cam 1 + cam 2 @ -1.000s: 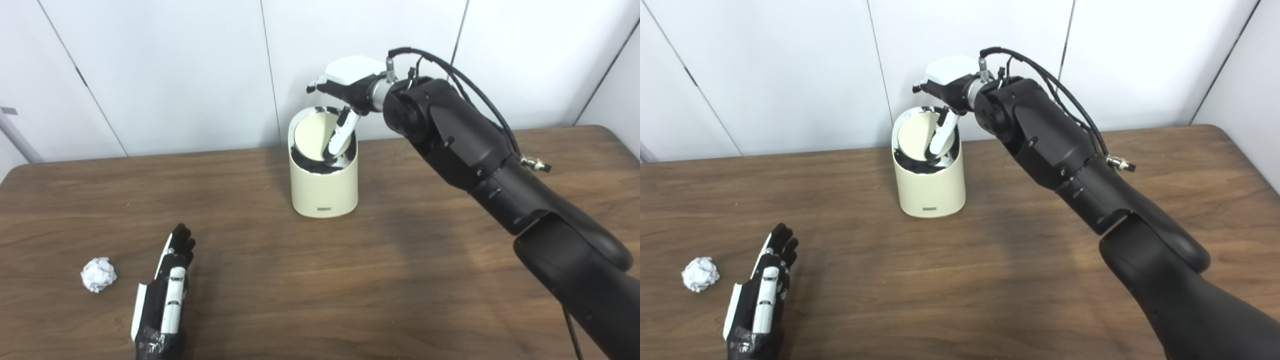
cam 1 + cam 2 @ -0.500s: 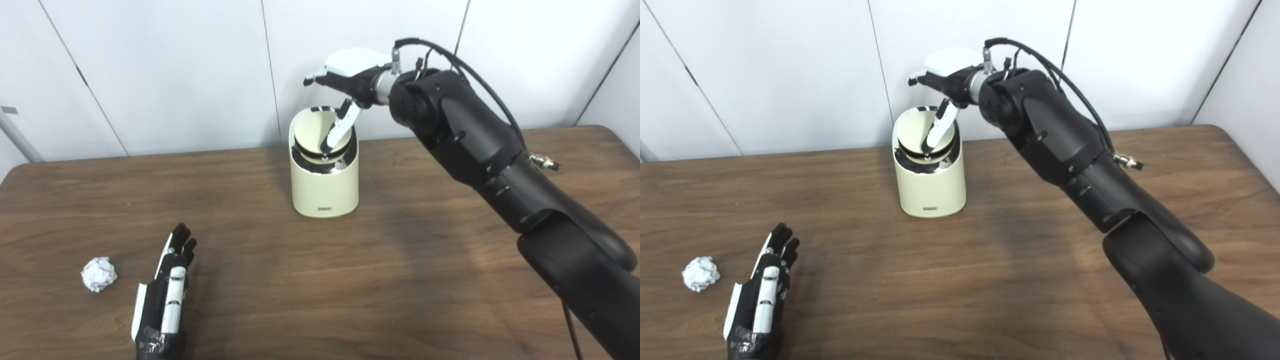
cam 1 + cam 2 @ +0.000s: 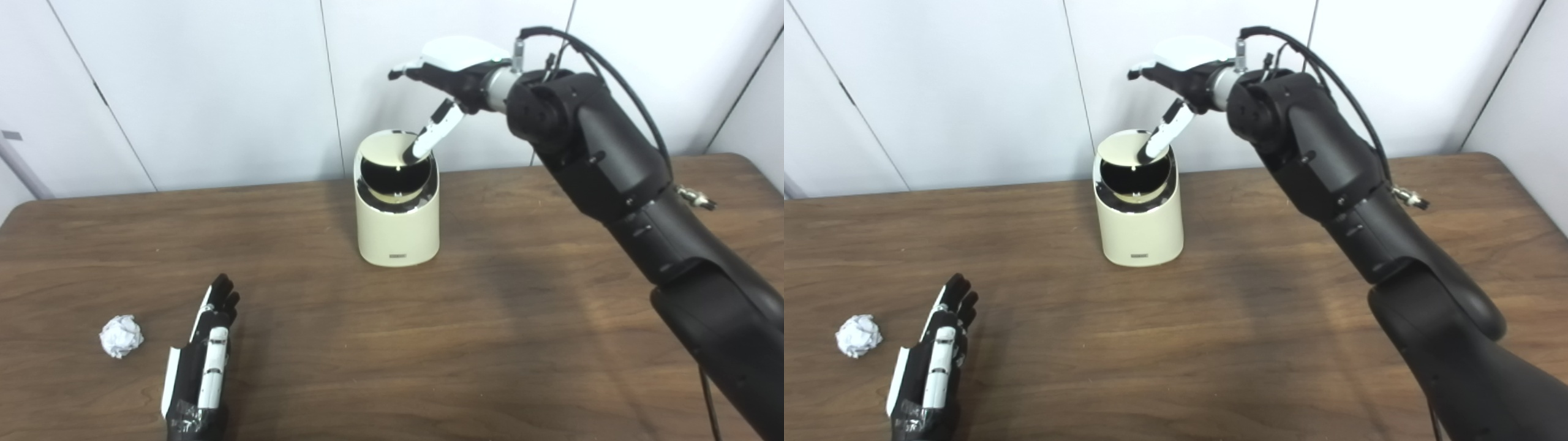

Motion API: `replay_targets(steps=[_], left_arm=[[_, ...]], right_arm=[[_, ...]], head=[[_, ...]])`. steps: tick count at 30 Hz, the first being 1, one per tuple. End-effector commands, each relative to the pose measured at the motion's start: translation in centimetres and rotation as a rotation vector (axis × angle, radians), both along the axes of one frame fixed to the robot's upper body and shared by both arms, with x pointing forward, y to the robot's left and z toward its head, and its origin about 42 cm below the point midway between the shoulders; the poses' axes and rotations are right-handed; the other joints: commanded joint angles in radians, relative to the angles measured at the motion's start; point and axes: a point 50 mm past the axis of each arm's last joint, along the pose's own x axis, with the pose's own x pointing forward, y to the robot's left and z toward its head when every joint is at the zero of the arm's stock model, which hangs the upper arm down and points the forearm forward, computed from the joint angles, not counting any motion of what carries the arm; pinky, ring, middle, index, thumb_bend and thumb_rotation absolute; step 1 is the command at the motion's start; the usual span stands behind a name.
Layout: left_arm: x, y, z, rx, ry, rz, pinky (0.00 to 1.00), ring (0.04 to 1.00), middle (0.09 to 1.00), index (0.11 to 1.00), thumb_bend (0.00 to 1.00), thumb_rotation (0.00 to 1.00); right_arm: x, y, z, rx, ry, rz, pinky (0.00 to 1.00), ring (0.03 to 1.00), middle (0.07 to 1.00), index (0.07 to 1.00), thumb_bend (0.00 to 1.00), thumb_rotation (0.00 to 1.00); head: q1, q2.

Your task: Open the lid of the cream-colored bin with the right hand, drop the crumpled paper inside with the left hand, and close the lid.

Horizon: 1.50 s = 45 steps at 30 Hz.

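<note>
1. The right hand (image 3: 450,64) is raised above the cream-colored bin (image 3: 398,223), which stands on the tabletop (image 3: 490,318) below it and a little toward the left-arm side.
2. One of its fingers (image 3: 429,136) points down and ends at the front edge of the bin's lid (image 3: 386,151). Whether the tip touches the lid cannot be told.
3. The other fingers are spread and hold nothing, so this hand is released.
4. The lid is tilted, its cream face showing at the back of the rim. In front of it the bin's mouth is dark.
5. The left hand (image 3: 202,361) lies flat on the tabletop near the front edge. Its fingers are stretched out side by side, pointing away from the robot. It grasps nothing.
6. The crumpled paper (image 3: 120,335) lies on the tabletop near the left hand's outer side, apart from it, about level with the palm.
7. The bin is well apart from the left hand, far ahead of its fingertips and off toward the right-arm side.
</note>
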Motion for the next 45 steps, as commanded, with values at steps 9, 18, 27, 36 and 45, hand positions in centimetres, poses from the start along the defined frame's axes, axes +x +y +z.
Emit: replay_targets(steps=[9,18,27,36,45], left_arm=[[-0.9,-0.8,-2.3,-0.061,0.063,0.004,0.99,0.967,0.975,0.986,0.28,0.82],[-0.9,-0.7,-2.2,-0.067,0.067,-0.001,1.0,0.986,0.975,0.989,0.28,0.83],[-1.0,-0.8,-2.1,-0.073,0.063,0.002,1.0,0.982,0.98,0.989,0.28,0.84],[-1.0,-0.5,-1.8,-0.078,0.063,-0.003,1.0,1.0,0.986,0.995,0.28,0.84],[-0.9,0.0,-1.7,-0.055,0.058,-0.007,1.0,0.991,0.99,0.999,0.26,0.86]], right_arm=[[-2.4,-3.4,2.6,0.054,-0.068,-0.018,0.83,0.955,0.94,0.926,0.85,0.5],[-3.2,-5.2,1.6,0.097,-0.05,-0.03,0.85,0.946,0.929,0.91,0.84,0.48],[-4.6,-6.6,-0.5,0.145,-0.033,-0.049,0.8,0.933,0.935,0.904,0.86,0.49],[-7.0,-9.2,-4.9,0.25,-0.025,-0.073,0.83,0.9,0.914,0.893,0.79,0.53],[-9.1,-11.2,-9.5,0.419,-0.001,-0.132,0.8,0.875,0.893,0.885,0.7,0.62]], head=[[-0.001,0.001],[-0.002,0.001],[0.002,0.004],[0.005,0.007],[0.0,0.011]])
